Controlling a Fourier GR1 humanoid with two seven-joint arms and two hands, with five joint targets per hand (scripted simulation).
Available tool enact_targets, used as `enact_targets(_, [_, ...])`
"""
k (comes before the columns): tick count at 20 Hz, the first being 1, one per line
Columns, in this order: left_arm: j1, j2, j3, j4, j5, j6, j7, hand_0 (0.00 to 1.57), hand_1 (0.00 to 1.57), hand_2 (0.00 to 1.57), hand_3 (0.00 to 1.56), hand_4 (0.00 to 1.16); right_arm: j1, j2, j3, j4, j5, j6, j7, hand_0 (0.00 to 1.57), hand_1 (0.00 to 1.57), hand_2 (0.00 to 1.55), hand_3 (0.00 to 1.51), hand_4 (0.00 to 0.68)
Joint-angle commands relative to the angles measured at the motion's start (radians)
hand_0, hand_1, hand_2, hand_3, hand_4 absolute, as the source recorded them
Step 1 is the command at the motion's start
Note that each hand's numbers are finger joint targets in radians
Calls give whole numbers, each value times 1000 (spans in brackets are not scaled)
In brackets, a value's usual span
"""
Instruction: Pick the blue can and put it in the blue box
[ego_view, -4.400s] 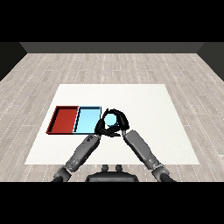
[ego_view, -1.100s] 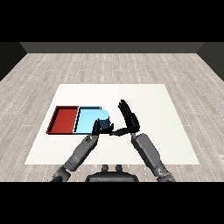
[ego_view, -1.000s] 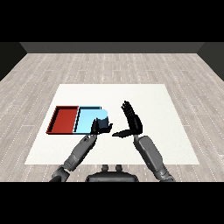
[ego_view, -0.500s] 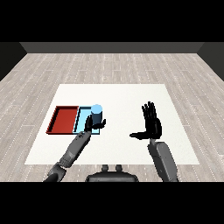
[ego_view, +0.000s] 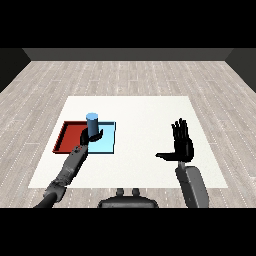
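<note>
Curling round the can (ego_view: 92, 122), the left hand (ego_view: 92, 135) is holding it upright above the seam between the two trays, over the blue tray's (ego_view: 107, 141) left edge (whether its base is touching the floor cannot be told). The red tray (ego_view: 67, 139) is lying flush against the blue one near the table's (ego_view: 140, 107) left edge; both are shallow rectangles. The can is a smooth, plain blue cylinder. The right hand (ego_view: 182, 144) is hanging released over the table's right side, fingers straight and spread, thumb out.
</note>
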Motion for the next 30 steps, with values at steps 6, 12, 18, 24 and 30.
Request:
enact_targets(6, [-186,15,22,379,-89,43,107,1571,1571,1548,1401,991,-41,36,-29,149,13,19,-54,0,0,0,0,0])
enact_targets(12, [-256,-26,4,539,-140,55,187,1571,1571,1467,1188,938,-105,71,-27,191,30,-26,-18,0,0,0,0,0])
enact_targets(18, [-238,-83,-11,602,-168,24,220,1500,1500,1398,543,854,-48,77,-41,235,8,47,-92,0,0,0,0,0])
enact_targets(24, [-215,-79,-28,624,-196,-36,220,861,861,878,478,651,-2,20,-82,174,-24,88,-64,0,0,0,0,0])
enact_targets(30, [-222,-65,5,608,-182,97,214,0,0,0,0,0,-61,62,-87,194,-34,67,-58,0,0,0,0,0])
